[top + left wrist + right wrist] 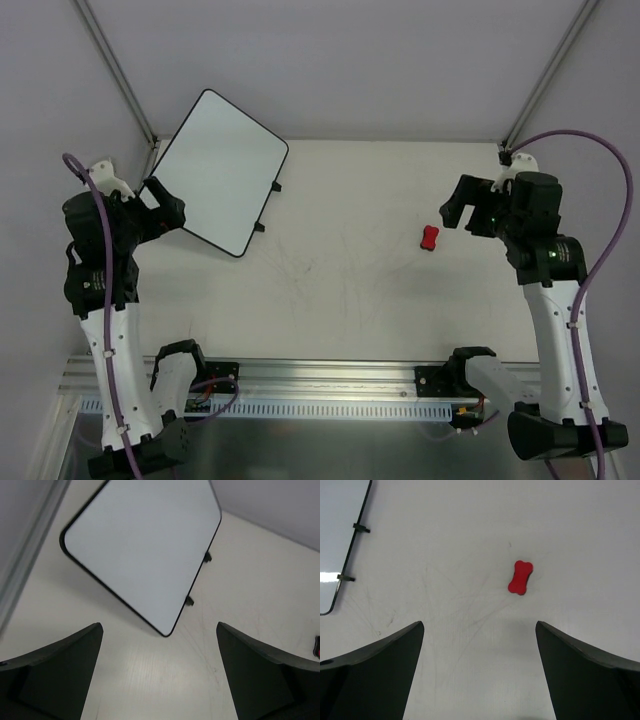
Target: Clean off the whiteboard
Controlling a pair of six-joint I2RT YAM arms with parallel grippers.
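The whiteboard (218, 170) lies at the table's back left, white with a thin black rim and two small black feet on its right edge; I see no marks on it. It also shows in the left wrist view (145, 545) and at the left edge of the right wrist view (337, 535). A small red bone-shaped eraser (429, 238) lies on the table right of centre, also in the right wrist view (520, 577). My left gripper (160, 205) is open and empty by the board's near-left edge. My right gripper (455, 212) is open and empty just right of the eraser.
The white table (350, 290) bears faint grey scuff lines in its middle. Two metal frame posts (115, 65) rise at the back corners. An aluminium rail (330, 385) with the arm bases runs along the near edge.
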